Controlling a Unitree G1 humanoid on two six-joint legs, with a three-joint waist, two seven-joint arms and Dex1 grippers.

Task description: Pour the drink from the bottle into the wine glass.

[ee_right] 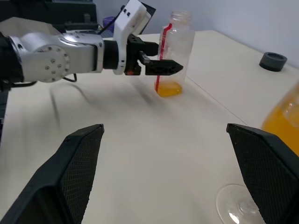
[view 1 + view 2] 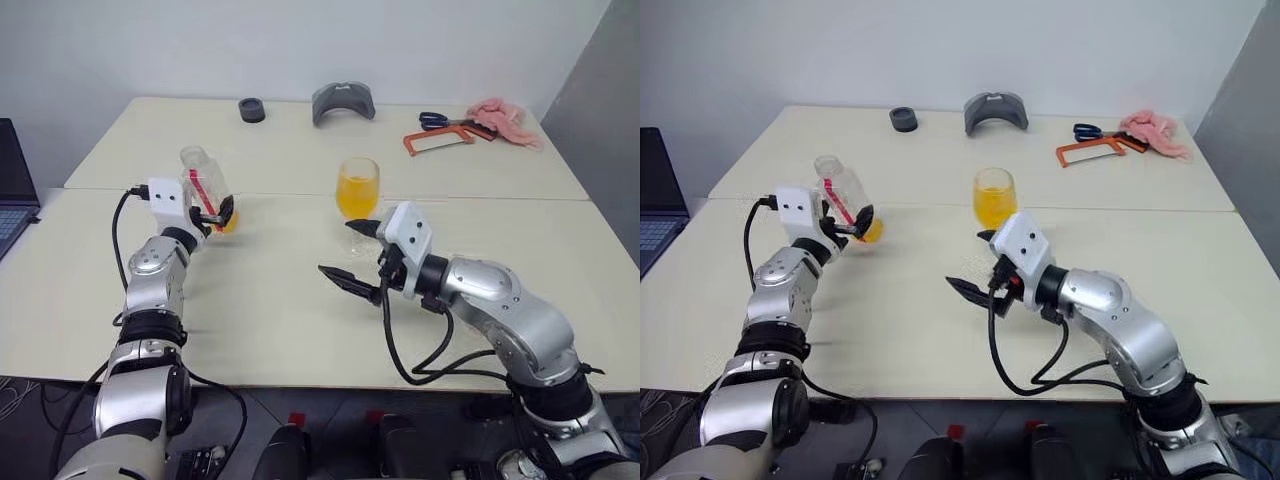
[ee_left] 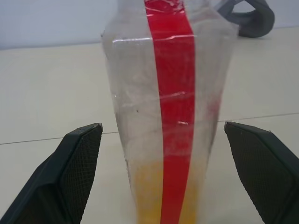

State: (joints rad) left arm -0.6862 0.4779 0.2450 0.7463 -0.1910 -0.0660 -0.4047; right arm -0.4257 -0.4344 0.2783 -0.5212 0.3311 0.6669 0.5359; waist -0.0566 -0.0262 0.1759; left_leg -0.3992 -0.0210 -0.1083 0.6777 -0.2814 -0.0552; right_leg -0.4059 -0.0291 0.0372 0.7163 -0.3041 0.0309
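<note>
Right end effector [image 2: 352, 252] open beside wine glass [image 2: 358, 187], left end effector [image 2: 215, 213] open around upright bottle [image 2: 205, 187].

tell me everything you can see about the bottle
The bottle is small, clear and plastic-looking, with a vertical red strip down one side and an open, capless neck. It stands upright on the cream table, at the robot's left. Only a little orange-yellow drink remains at its bottom. The left gripper sits open around it, its black fingers apart from the walls on both sides. Nothing else touches it; the wine glass stands apart.
</note>
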